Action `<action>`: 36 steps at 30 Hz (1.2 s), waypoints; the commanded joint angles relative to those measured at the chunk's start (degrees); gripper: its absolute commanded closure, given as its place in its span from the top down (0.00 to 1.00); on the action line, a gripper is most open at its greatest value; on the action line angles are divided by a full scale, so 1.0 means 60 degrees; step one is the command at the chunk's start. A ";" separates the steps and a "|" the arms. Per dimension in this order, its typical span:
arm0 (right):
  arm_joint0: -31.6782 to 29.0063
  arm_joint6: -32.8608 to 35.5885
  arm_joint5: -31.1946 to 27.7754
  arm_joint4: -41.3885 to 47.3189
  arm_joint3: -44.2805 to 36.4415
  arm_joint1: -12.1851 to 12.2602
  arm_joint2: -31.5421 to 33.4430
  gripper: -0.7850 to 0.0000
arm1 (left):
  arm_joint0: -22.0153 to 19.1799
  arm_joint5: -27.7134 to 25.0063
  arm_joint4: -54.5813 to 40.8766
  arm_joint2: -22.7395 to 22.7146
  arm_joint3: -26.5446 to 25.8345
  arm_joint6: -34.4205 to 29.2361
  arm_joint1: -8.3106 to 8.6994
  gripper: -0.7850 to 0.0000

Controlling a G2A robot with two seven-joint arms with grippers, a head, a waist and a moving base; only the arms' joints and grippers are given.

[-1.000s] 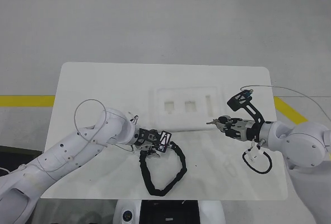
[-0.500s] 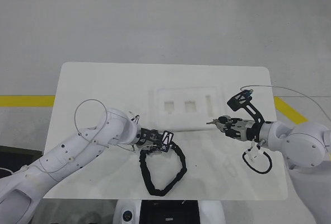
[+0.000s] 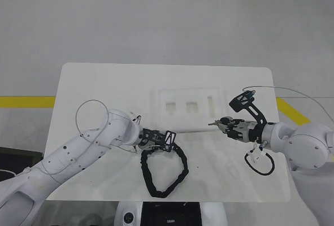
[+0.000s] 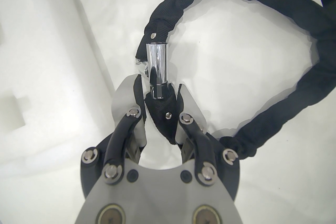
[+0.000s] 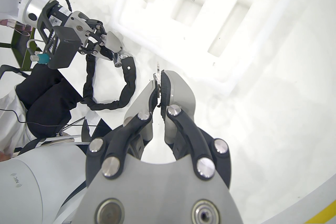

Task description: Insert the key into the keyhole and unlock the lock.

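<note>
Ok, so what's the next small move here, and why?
Probably close the left gripper on the chain lock's sleeve end at the chrome lock cylinder. The left gripper's fingers are still open around the sleeve end at that cylinder, while the key is well apart from it, so gripping the lock seems first.

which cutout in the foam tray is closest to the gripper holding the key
The narrow slot-shaped cutout at the end of the foam tray nearest the right gripper; the other two are squarer and farther away.
</note>
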 commanded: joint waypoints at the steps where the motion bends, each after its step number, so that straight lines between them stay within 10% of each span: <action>1: 0.0000 0.0000 0.0000 0.0000 0.0000 0.0000 0.0000 0.00 | 0.0010 -0.0002 -0.0024 -0.0014 0.0018 -0.0058 -0.0027 0.35; 7: 0.0000 0.0000 0.0000 0.0000 0.0000 0.0000 0.0000 0.00 | 0.0018 -0.0048 -0.0059 -0.0044 0.0095 -0.0133 -0.0117 0.00; 19: 0.0000 0.0000 0.0000 0.0000 0.0000 0.0000 0.0000 0.00 | 0.0254 -0.0109 -0.0323 -0.0483 0.0309 0.0722 -0.0137 0.00; 36: 0.0000 0.0000 0.0000 0.0000 0.0000 0.0000 0.0000 0.00 | 0.1536 -0.0214 0.1138 -0.1543 0.1212 0.6508 0.0528 0.00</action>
